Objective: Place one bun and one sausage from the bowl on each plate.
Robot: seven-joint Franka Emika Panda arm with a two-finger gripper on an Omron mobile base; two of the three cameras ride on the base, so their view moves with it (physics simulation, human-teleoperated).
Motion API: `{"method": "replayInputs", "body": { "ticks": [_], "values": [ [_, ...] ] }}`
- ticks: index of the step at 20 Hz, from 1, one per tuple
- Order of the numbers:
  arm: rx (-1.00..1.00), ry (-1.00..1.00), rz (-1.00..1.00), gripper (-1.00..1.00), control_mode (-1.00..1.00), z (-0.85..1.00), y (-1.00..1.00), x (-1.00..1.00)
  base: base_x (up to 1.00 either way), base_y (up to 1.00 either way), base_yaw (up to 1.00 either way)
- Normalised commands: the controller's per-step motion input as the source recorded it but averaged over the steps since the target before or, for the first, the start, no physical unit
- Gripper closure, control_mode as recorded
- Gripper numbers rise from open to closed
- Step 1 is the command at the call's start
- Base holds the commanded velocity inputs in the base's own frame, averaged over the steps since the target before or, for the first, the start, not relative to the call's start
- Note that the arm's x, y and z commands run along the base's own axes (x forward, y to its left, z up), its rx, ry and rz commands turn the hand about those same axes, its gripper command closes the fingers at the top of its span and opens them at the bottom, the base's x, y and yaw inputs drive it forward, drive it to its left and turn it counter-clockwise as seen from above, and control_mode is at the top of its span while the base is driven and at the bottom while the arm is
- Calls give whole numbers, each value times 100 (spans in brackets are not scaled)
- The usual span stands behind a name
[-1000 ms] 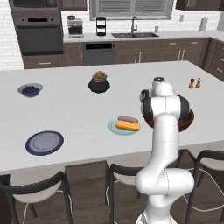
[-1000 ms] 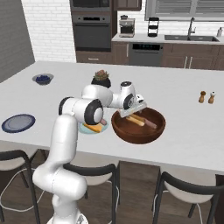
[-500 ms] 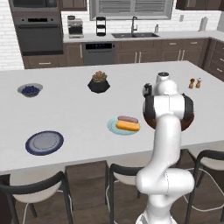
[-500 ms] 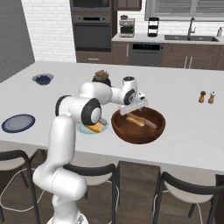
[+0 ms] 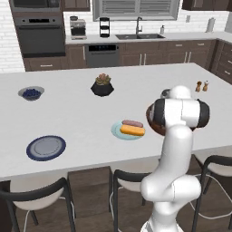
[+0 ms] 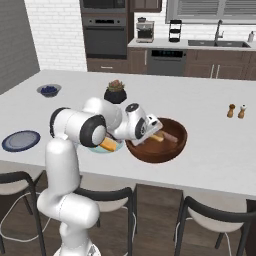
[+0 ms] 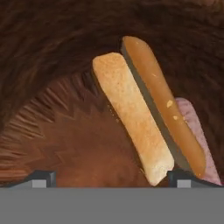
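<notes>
My gripper is open and reaches down inside the dark wooden bowl, its fingertips standing wide apart. Just ahead of it a split golden bun lies on the bowl's floor, its near end by the right fingertip. A pinkish sausage peeks out behind the bun. From the right base the gripper sits over the bowl near the bun. The pale teal plate carries a sausage and a bun. The navy-rimmed plate is bare.
A black plant pot and a small grey bowl of berries stand farther back on the white island. Salt and pepper shakers are at the far right. Dark stools line the near edge below the counter.
The hand has swung a little right and dipped lower into the bowl. Its jaws stayed open; the bowl also moved slightly.
</notes>
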Motion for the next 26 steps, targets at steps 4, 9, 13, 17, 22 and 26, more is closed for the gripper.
{"method": "replayInputs", "body": {
  "ticks": [4, 9, 13, 17, 22, 26],
  "values": [
    [0, 4, -1, -100, -100, 6, -5, 57, 0, 0, 0],
    [0, 1, -1, -100, -100, 44, -3, 23, 0, 0, 0],
    [0, 13, 0, -100, -100, -28, -8, 10, 0, 0, 0],
    [0, 15, -4, -100, -100, -22, -11, 2, 0, 0, 0],
    [0, 3, -8, -100, -100, -11, -17, 23, 0, 0, 0],
    [-4, 15, -7, -100, -100, -53, -13, 3, 0, 0, 0]
  ]
}}
